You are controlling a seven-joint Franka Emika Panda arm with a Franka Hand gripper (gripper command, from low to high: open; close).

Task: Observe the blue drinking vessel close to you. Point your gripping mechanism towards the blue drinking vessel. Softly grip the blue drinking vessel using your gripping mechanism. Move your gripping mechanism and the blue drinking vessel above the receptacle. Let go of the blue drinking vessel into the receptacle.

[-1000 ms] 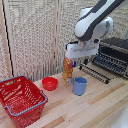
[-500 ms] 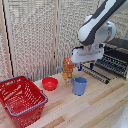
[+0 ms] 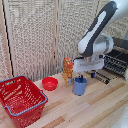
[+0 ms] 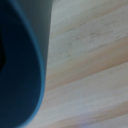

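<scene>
- We find the blue drinking vessel (image 3: 79, 85) standing upright on the wooden table (image 3: 100, 107), its long axis vertical, directly beneath the gripping mechanism (image 3: 82, 78).
- The fingers reach down to the cup's rim; one dark fingertip (image 3: 82, 78) shows at or just above the rim.
- The wrist view is filled by the cup's blue wall (image 4: 22, 65) against bare wood, so the jaws sit very close to it.
- The jaws stand apart and have not closed on the cup wall.
- The receptacle (image 3: 20, 100) lies well apart from the jaws, toward the exterior view's left, with a small red bowl (image 3: 49, 83) between.
- A yellow-orange bottle (image 3: 67, 70) stands just beside the cup; in our judgement it leaves little side clearance.
- In our judgement the table surface is flat and the path to the basket open above bowl height.
</scene>
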